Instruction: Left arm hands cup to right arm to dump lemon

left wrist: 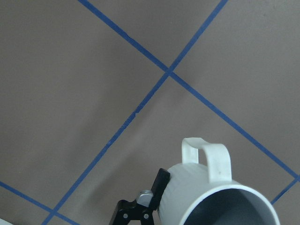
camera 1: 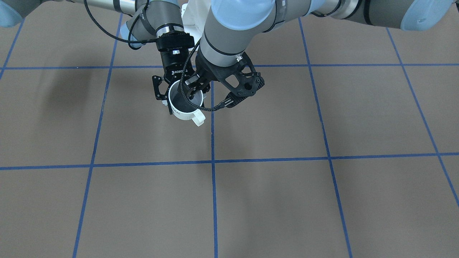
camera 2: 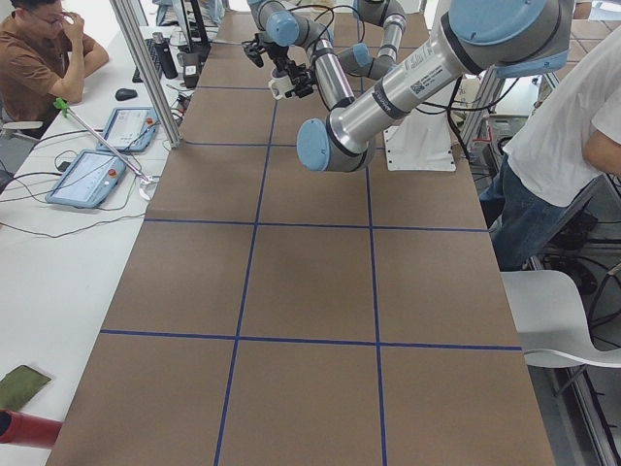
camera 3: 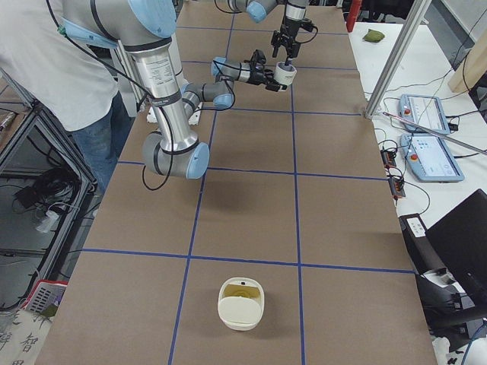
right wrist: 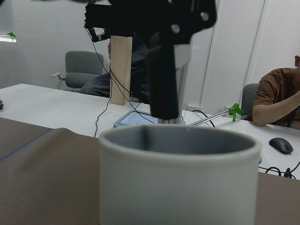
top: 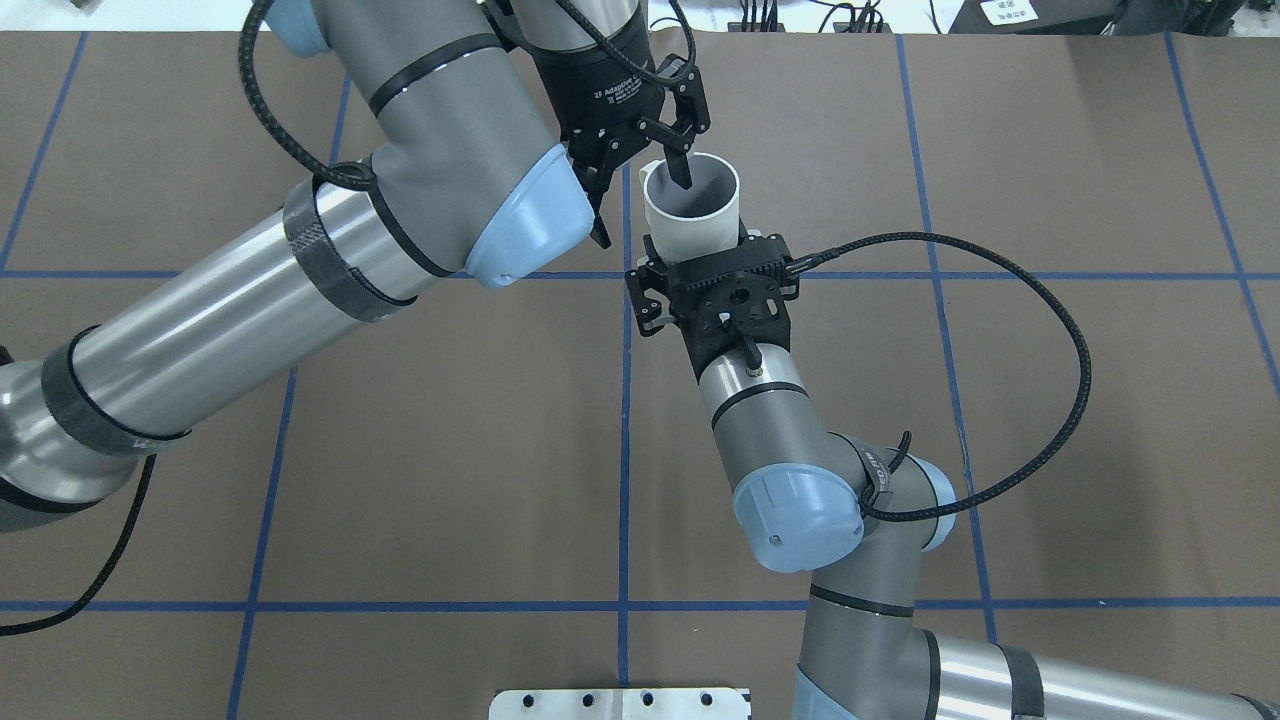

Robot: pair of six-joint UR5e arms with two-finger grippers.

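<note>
White cup (camera 1: 183, 114), from the front, hangs above the table (camera 1: 287, 200), body clasped by the right gripper (camera 1: 184, 101). Overhead, the left gripper (top: 644, 212) stands spread astride the rim: one finger above the mouth, the other outside.

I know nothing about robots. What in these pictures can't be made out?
Mug's inside: overhead, its own wall and a jaw of the left arm hide the bottom; no lemon visible.
Jaws of the right arm: overhead, under its wrist bracket.
Contents of the white bowl: right-side view, too small.
</note>
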